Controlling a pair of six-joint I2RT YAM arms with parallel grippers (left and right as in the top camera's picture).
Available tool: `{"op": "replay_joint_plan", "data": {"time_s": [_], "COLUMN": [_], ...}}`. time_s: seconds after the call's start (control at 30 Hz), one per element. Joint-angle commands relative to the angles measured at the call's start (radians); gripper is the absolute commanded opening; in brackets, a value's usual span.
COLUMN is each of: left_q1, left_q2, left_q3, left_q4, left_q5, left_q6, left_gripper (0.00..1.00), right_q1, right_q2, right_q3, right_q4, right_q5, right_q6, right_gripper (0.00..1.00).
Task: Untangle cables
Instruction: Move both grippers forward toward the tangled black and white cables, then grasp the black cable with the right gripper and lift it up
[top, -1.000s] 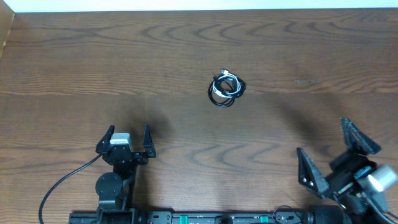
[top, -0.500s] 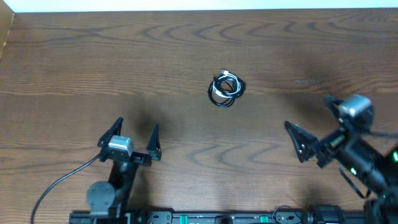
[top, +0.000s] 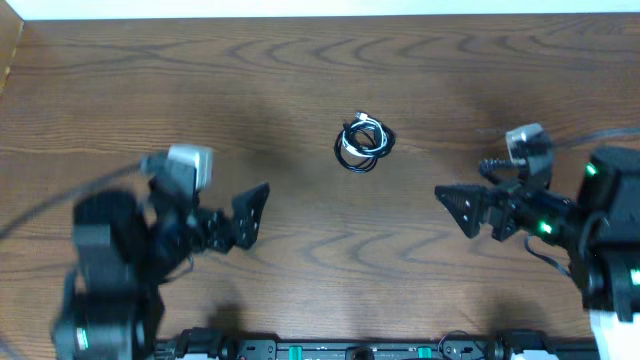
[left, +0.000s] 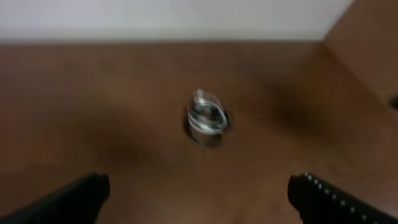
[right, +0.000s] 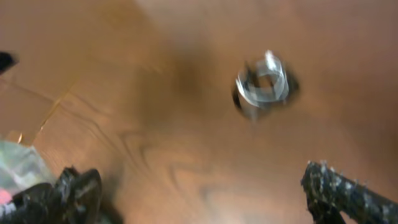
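Overhead: cables (top: 362, 145) lie in one small tangled coil. We judge them light, limp, springy; pinch an outer loop. Left gripper (left: 199, 183) and right gripper (right: 196, 177) wide open, empty.

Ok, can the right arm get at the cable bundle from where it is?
Probably yes. The right gripper is open and points toward the cable bundle, which lies alone on the table; nothing stands between them, and the left gripper is off to the other side.
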Motion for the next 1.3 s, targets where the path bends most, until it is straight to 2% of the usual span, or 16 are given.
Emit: {"op": "replay_joint_plan", "data": {"time_s": [0.0, 0.1, 0.2, 0.33, 0.4, 0.5, 0.57, 0.83, 1.0, 1.27], "left_q1": [0.005, 0.005, 0.005, 0.005, 0.005, 0.005, 0.005, 0.005, -0.014, -0.090], "left_q2": [0.195, 0.339, 0.417, 0.506, 0.544, 0.610, 0.658, 0.835, 0.919, 0.990], "left_q3": [0.185, 0.301, 0.320, 0.319, 0.319, 0.319, 0.318, 0.315, 0.315, 0.315], "left_q4": [-0.140, -0.246, -0.240, -0.222, -0.221, -0.220, -0.222, -0.230, -0.253, -0.232], "left_q5": [0.101, 0.196, 0.283, 0.286, 0.284, 0.252, 0.253, 0.253, 0.253, 0.242], "left_q6": [0.019, 0.019, 0.019, 0.003, -0.006, -0.055, -0.057, -0.076, -0.079, -0.079], "left_gripper": [0.98, 0.98, 0.97, 0.98, 0.98, 0.97, 0.98, 0.98, 0.98, 0.97], "right_q1": [0.031, 0.056, 0.066, 0.068, 0.079, 0.104, 0.125, 0.200, 0.215, 0.239], "right_q2": [0.106, 0.253, 0.369, 0.473, 0.515, 0.588, 0.647, 0.862, 0.965, 1.109], "right_q3": [0.080, 0.188, 0.257, 0.268, 0.268, 0.268, 0.268, 0.268, 0.268, 0.268], "right_q4": [-0.096, -0.245, -0.273, -0.088, -0.004, 0.063, 0.067, 0.227, 0.303, 0.439], "right_q5": [0.204, 0.356, 0.327, 0.070, 0.043, 0.103, 0.179, 0.212, 0.359, 0.308], "right_q6": [0.044, 0.045, 0.061, 0.085, 0.097, 0.153, 0.238, 0.389, 0.578, 0.723], "right_gripper": [0.99, 0.99, 0.99, 0.99, 0.99, 0.99, 0.89, 0.74, 0.54, 0.47]}}
